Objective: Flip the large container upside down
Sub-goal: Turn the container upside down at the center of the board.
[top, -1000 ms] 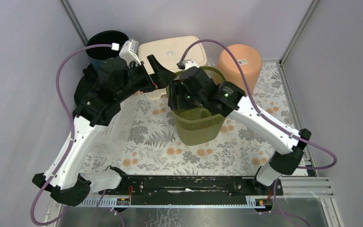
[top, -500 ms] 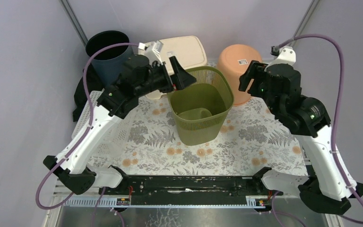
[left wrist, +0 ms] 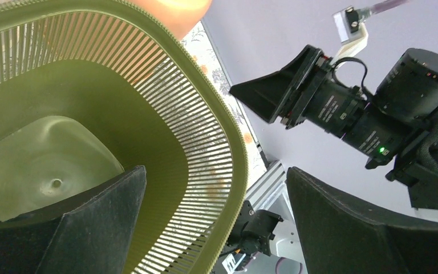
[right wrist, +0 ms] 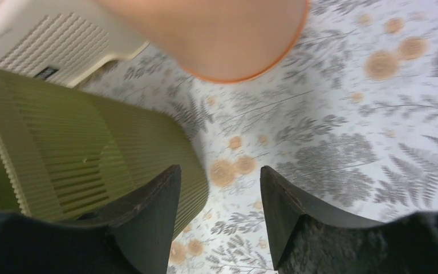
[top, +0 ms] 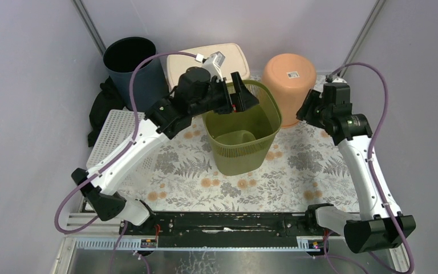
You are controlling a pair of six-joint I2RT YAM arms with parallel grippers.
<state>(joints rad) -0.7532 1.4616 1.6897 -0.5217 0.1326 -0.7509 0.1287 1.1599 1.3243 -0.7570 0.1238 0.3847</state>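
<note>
Table [top: 296, 174] with a floral cover carried, from left to right, a dark blue bin [top: 128, 60] in the far left corner, a white slatted tray [top: 111, 128] lying flat in front of it, a cream tub [top: 205, 57] at the back, the green basket [top: 239, 157] in the middle, and an orange pot [top: 289, 74] standing upside down at the far right. The green basket, taken here as the large container, stood upright near the table's middle, its mouth open to the ceiling and its long axis vertical. The left arm reached in from the left toward the basket's far rim. The left fingers [left wrist: 91, 228] were spread apart and both above the basket's open mouth, short of that rim, not closed on it. The right fingers [right wrist: 302, 228] were also apart and held nothing. They hung above the table just to the right of the orange pot. The left arm was plainly the nearer one, so the coming move likely called for the left fingers to pinch the rim and tip the basket over.
</note>
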